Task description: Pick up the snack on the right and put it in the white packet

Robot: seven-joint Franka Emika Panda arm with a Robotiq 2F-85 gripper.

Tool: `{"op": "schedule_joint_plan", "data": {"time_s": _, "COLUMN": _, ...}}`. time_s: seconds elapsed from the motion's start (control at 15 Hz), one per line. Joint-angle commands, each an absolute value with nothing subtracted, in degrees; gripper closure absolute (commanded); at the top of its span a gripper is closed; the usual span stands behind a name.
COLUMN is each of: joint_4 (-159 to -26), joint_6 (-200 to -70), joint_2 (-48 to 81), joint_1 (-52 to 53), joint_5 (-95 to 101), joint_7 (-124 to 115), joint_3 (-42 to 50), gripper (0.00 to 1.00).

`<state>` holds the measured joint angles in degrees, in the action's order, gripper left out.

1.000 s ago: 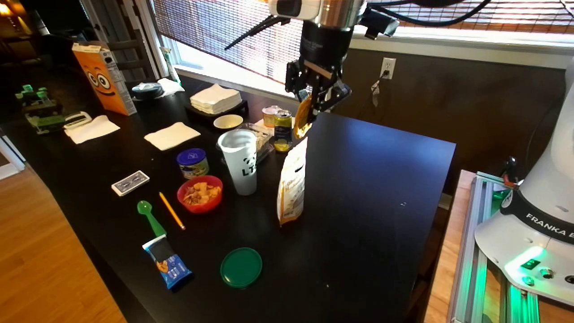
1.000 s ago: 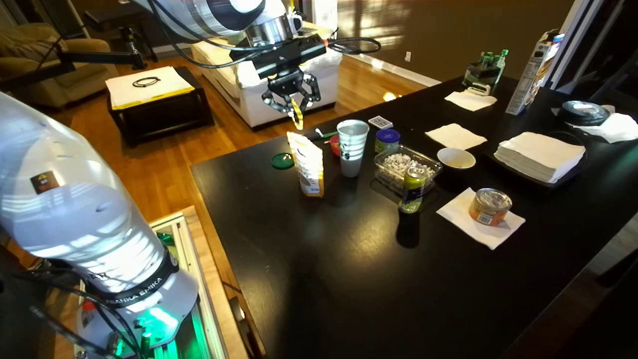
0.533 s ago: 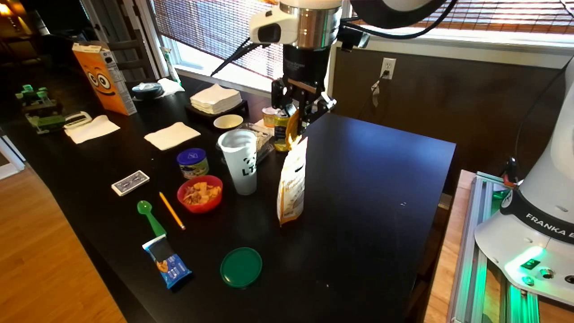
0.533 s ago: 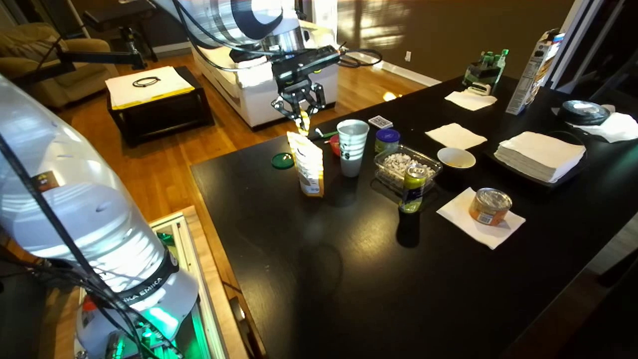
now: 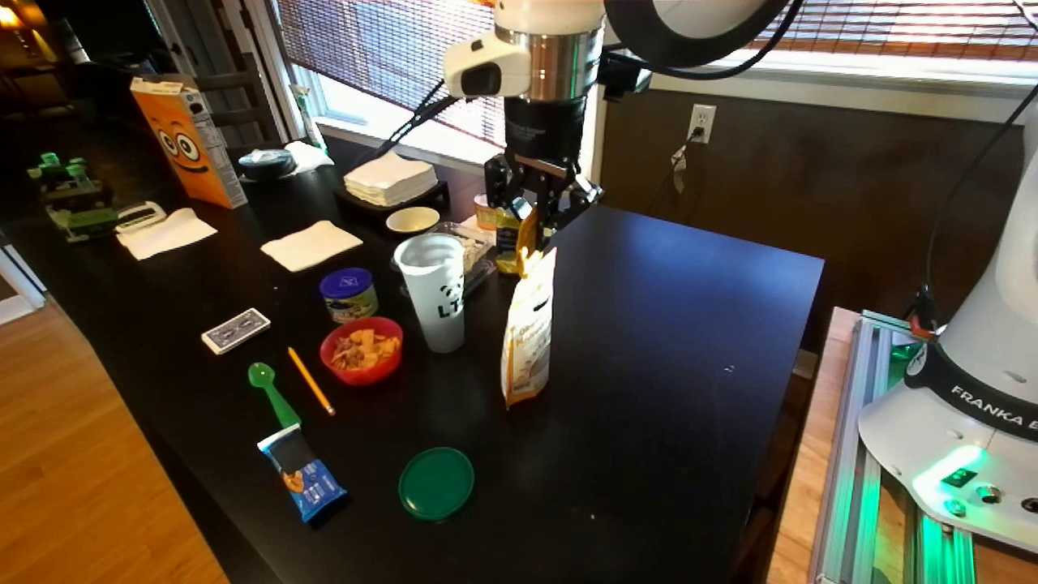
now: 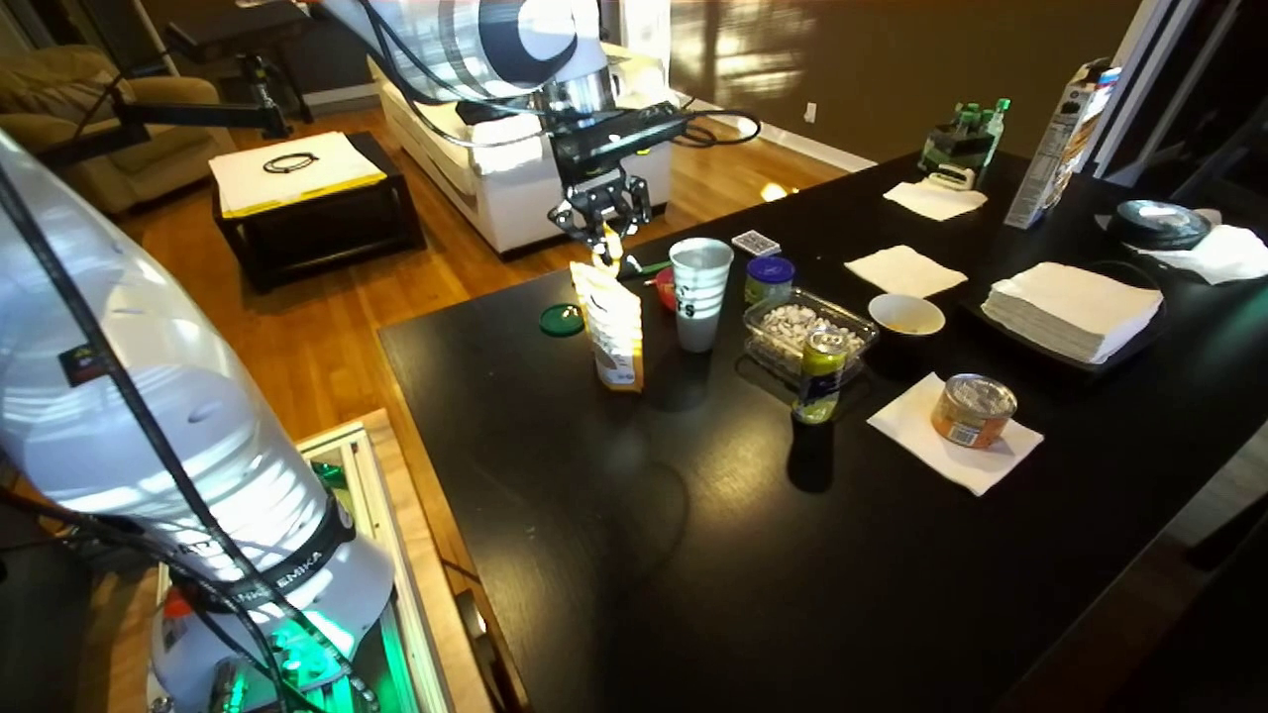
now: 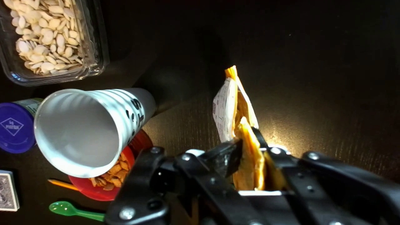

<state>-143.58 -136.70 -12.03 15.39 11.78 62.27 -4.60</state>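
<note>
The snack [image 5: 526, 235], a thin golden-brown piece, is pinched on edge in my gripper [image 7: 245, 147]. It also shows in an exterior view [image 6: 611, 248] and in the wrist view [image 7: 250, 159]. The white packet [image 5: 529, 341] stands upright on the dark table, its top parted in the wrist view [image 7: 225, 107]. In another view the packet [image 6: 616, 337] is just below the fingers. The snack's lower edge overlaps the packet's mouth in all views. How deep it is inside, I cannot tell.
The tall white cup [image 5: 434, 300] stands close beside the packet, with the red bowl [image 5: 335, 371] beyond it. A yellow-green can [image 6: 820, 381] and a clear box of seeds [image 6: 758, 342] stand near. A green lid [image 5: 436, 483] lies on the table.
My gripper has come down with the snack, from above the packet to its top edge. In the last half second it moved only slightly. The packet has not moved.
</note>
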Motion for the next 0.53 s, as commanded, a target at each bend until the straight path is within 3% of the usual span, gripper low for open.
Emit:
{"op": "schedule_joint_plan", "data": {"time_s": 0.0, "joint_4": -142.1, "joint_6": -135.23, "joint_2": -10.81, "joint_1": 14.13, "joint_5": 12.45, "joint_7": 64.45, "joint_3": -5.49, "gripper": 0.97}}
{"op": "schedule_joint_plan", "data": {"time_s": 0.2, "joint_4": -142.12, "joint_6": -135.03, "joint_2": -10.62, "joint_1": 13.89, "joint_5": 12.49, "joint_7": 64.92, "joint_3": -5.58, "gripper": 0.97}}
{"op": "schedule_joint_plan", "data": {"time_s": 0.27, "joint_4": -142.14, "joint_6": -135.12, "joint_2": -10.55, "joint_1": 13.79, "joint_5": 12.57, "joint_7": 64.72, "joint_3": -5.63, "gripper": 0.88}}
{"op": "schedule_joint_plan", "data": {"time_s": 0.33, "joint_4": -142.14, "joint_6": -135.23, "joint_2": -10.54, "joint_1": 13.67, "joint_5": 12.58, "joint_7": 64.28, "joint_3": -5.69, "gripper": 0.63}}
{"op": "schedule_joint_plan", "data": {"time_s": 0.47, "joint_4": -142.11, "joint_6": -135.22, "joint_2": -10.67, "joint_1": 13.53, "joint_5": 12.35, "joint_7": 64.33, "joint_3": -5.72, "gripper": 0.58}}
